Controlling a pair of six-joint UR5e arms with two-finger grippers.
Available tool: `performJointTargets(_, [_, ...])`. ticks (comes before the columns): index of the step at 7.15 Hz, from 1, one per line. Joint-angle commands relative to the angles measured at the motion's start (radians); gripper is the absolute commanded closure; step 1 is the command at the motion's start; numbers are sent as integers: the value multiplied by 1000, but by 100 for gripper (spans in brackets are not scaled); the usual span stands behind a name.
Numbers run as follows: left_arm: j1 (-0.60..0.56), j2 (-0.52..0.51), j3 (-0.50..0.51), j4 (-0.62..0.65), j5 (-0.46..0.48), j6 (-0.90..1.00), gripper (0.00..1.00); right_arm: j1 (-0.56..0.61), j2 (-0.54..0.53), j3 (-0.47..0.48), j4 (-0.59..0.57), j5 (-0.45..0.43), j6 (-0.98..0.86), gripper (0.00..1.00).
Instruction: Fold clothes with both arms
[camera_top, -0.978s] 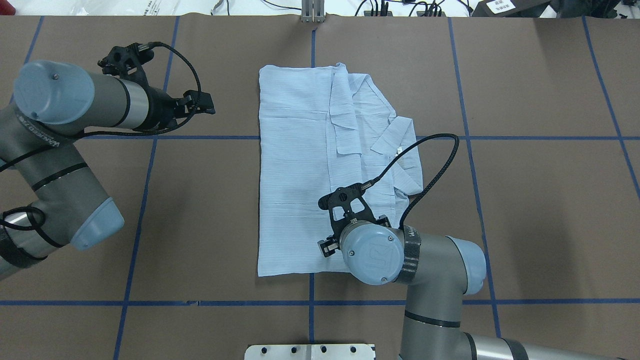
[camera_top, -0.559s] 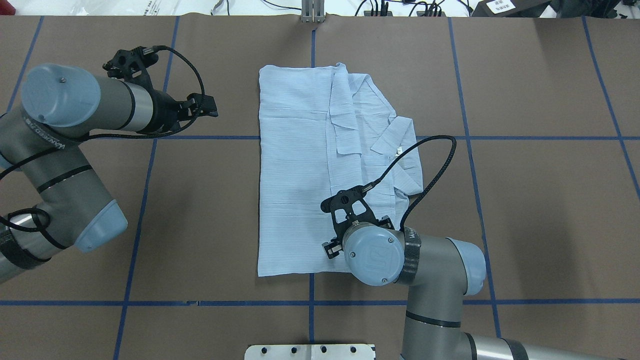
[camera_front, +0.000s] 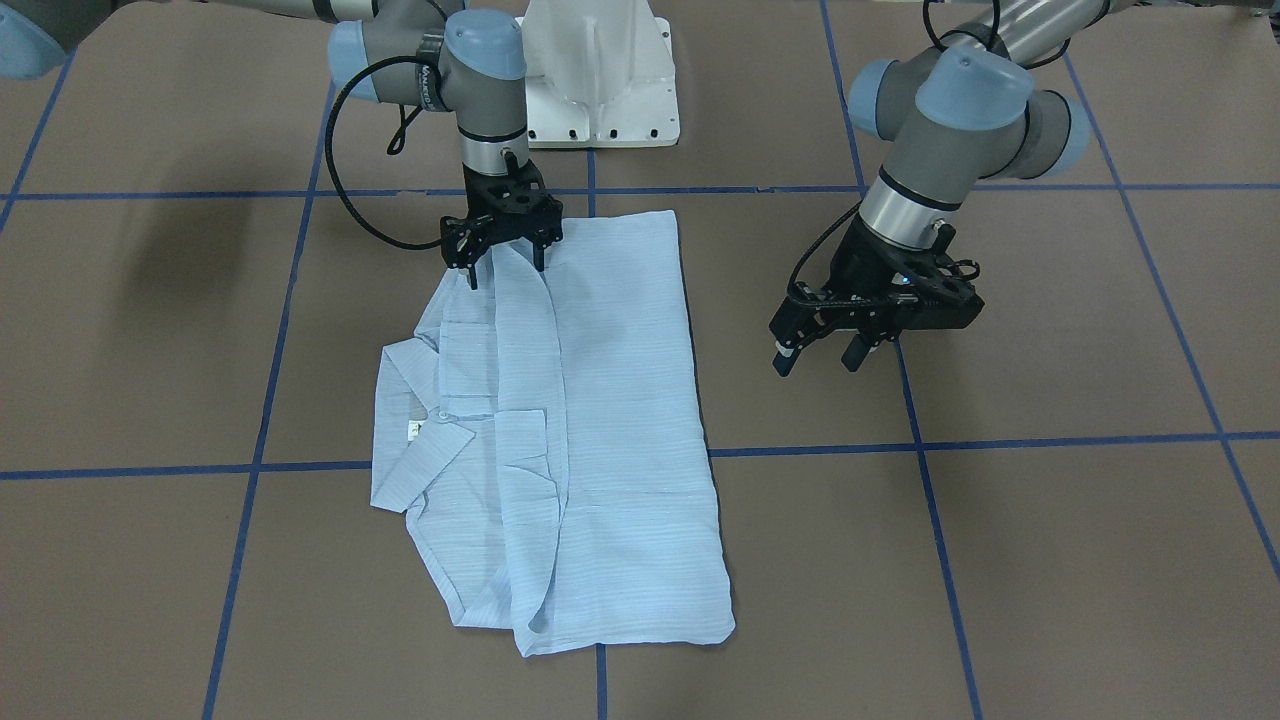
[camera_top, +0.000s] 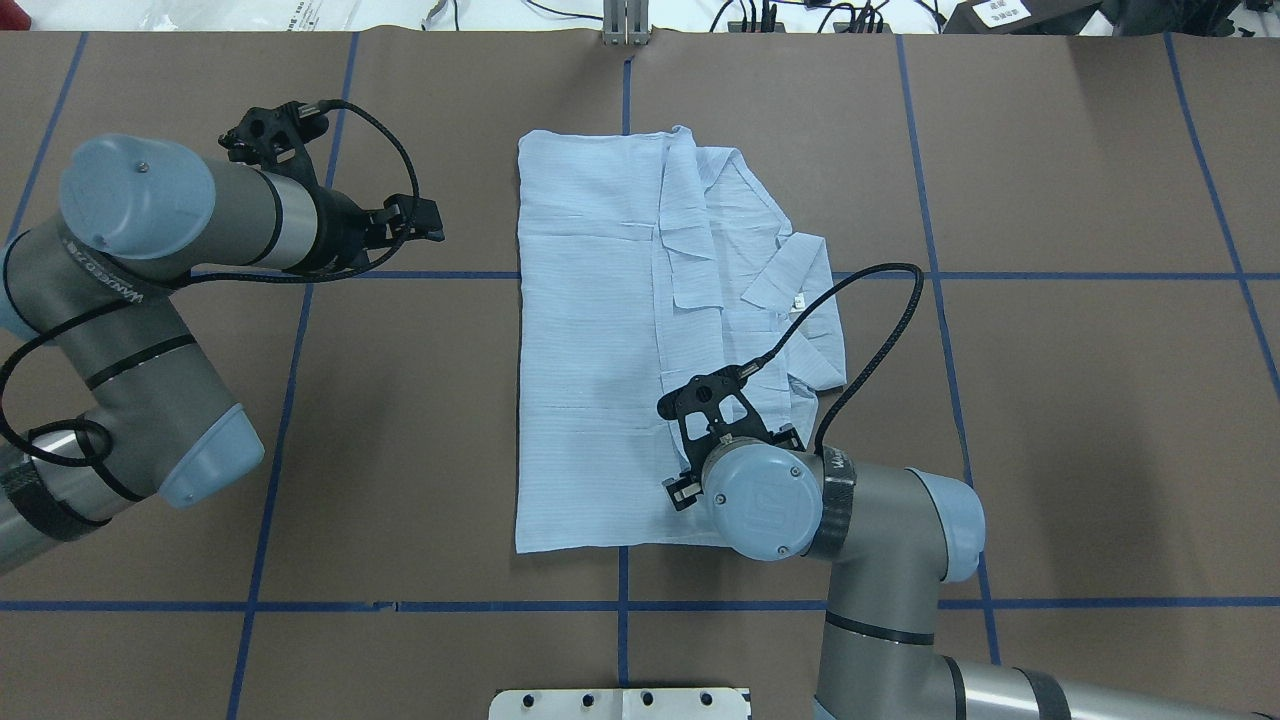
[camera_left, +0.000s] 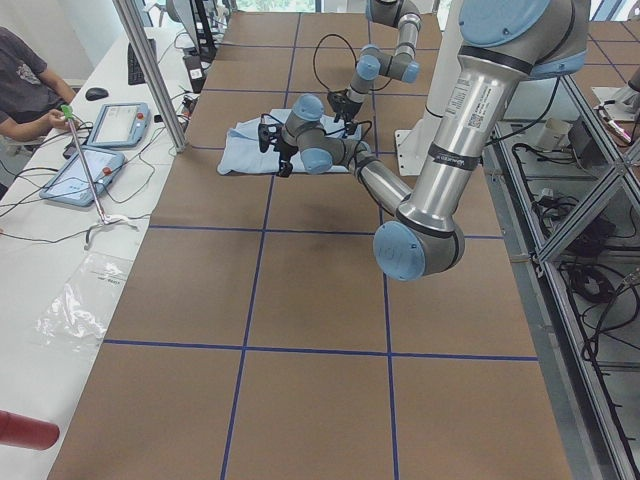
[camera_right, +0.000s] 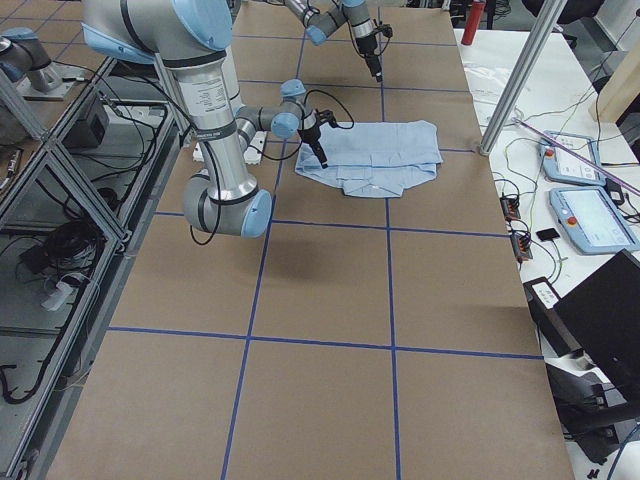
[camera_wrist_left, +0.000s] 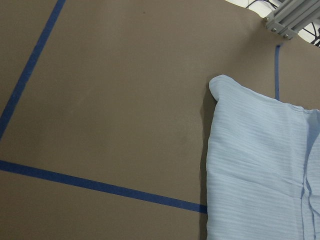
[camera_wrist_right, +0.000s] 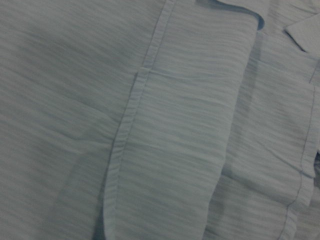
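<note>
The light-blue striped shirt (camera_top: 600, 330) lies partly folded on the brown table, with its collar (camera_top: 790, 270) on the right side. It also shows in the front view (camera_front: 610, 430). My right gripper (camera_front: 506, 268) is open, pointing straight down over the shirt's near right part, its fingertips (camera_front: 472, 278) at the cloth beside a folded edge. In the overhead view the wrist (camera_top: 765, 500) hides it. The right wrist view is filled with cloth (camera_wrist_right: 175, 125). My left gripper (camera_front: 818, 360) is open and empty, above bare table left of the shirt (camera_wrist_left: 260, 165).
Blue tape lines (camera_top: 400, 275) grid the brown table cover. The white pedestal base (camera_front: 600, 80) stands at the near edge. A metal post (camera_top: 625, 25) and cables sit at the far edge. Operators' tablets (camera_left: 85, 175) lie on a side table.
My right wrist has shifted a little to the right over the shirt's near part. My left arm has moved slightly right, toward the shirt. Both grippers stay open.
</note>
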Motion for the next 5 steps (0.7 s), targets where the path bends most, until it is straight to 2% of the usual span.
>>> performJointTargets(1, [17,-2,4,0,3,-5,0,26,-22,9,-3,5,-6,1])
performJointTargets(3, [23,-4,4,2,3,-8,0,55,-100,59,-3,11,-38,0])
performJointTargets(5, [32,-16,4,4,5,-7,0,64,-265,192,-4,15,-55,0])
